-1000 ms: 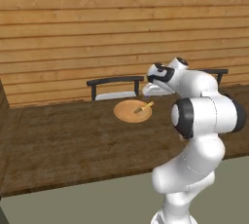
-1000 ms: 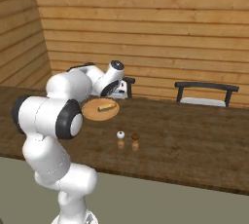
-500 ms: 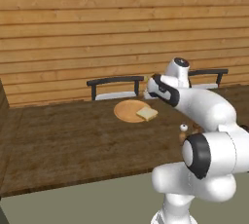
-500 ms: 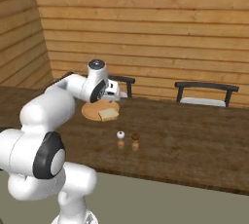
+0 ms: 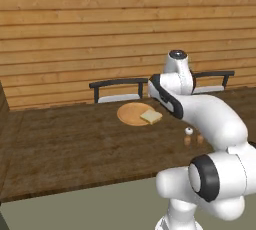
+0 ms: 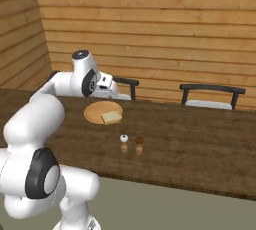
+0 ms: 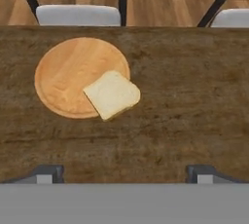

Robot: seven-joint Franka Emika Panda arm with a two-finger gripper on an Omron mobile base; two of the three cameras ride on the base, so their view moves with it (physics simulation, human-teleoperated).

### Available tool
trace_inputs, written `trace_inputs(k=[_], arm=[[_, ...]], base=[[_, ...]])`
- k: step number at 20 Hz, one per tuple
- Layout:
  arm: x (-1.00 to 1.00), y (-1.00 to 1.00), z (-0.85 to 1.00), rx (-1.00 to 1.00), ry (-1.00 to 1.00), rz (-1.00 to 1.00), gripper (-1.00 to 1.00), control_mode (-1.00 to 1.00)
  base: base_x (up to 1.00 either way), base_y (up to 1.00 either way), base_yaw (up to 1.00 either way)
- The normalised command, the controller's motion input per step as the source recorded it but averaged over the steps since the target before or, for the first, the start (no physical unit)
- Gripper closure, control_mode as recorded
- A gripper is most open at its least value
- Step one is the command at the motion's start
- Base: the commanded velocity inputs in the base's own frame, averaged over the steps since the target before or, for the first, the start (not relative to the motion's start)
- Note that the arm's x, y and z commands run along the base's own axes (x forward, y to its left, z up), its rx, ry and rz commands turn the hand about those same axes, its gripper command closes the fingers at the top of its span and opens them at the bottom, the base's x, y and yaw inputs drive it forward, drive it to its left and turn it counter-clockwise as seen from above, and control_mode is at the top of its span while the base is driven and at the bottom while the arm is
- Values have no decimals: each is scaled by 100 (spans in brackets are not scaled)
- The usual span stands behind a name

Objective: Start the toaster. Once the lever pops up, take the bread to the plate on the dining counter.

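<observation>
The bread (image 7: 112, 94) lies flat on the near right edge of the round wooden plate (image 7: 68, 77), one corner overhanging the rim onto the dining counter (image 7: 194, 111). My gripper (image 7: 124, 172) hangs open and empty, well above and on the near side of the plate; one fingertip (image 7: 46, 172) stands at each lower corner of the hand view. From the base, the bread (image 5: 151, 117) on the plate (image 5: 131, 112) lies just left of my raised arm, and the right base view shows the same bread (image 6: 111, 118) and plate (image 6: 97, 109). The toaster and the lever are out of view.
Two small shakers (image 6: 123, 141) (image 6: 139, 144) stand on the counter in front of the plate, toward me. Black-framed chairs (image 5: 117, 88) (image 6: 212, 94) stand along the counter's far side against a wooden plank wall.
The hand has lifted up and back from the plate, and the arm has swung more upright. The bread stays on the plate. The jaws remain wide apart.
</observation>
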Motion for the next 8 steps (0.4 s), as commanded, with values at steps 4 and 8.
trace_inputs(k=[4,8], arm=[[-77,0,90,-4,15,-1,-100,-100],[-95,-5,88,0,12,-2,-100,-100]], base=[[0,0,0],[0,0,0]])
